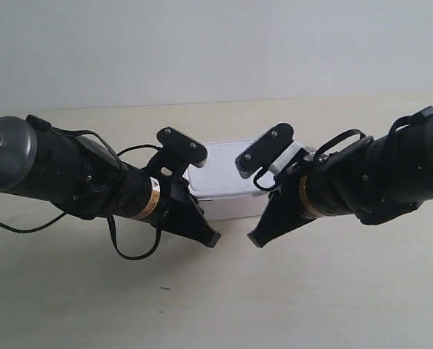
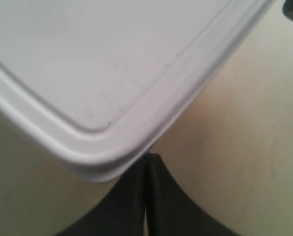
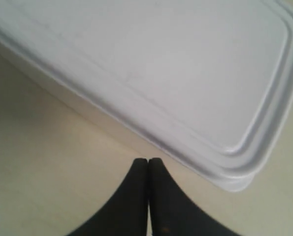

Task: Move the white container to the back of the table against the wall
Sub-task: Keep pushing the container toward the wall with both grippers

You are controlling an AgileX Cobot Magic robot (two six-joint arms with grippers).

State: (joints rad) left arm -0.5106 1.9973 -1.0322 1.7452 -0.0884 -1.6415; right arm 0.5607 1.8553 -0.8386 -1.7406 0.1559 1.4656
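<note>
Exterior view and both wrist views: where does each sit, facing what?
Exterior view: off the arms, faces the wall across the table; both arms show, flanking the white container.
Left wrist view: on the left wrist, looks at a lid corner; shut jaws at it.
Right wrist view: on the right wrist, looks at the lid's long edge; shut jaws near it.
Shared: all see the container.

Smooth plastic white container (image 1: pixel 227 174), matt wood-grain table (image 1: pixel 311 291)

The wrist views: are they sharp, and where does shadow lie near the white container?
Left wrist view: white container soft-focused, shadow on the table beside its corner. Right wrist view: similarly soft, shadow under its long edge. Exterior view: even light, no glare.
</note>
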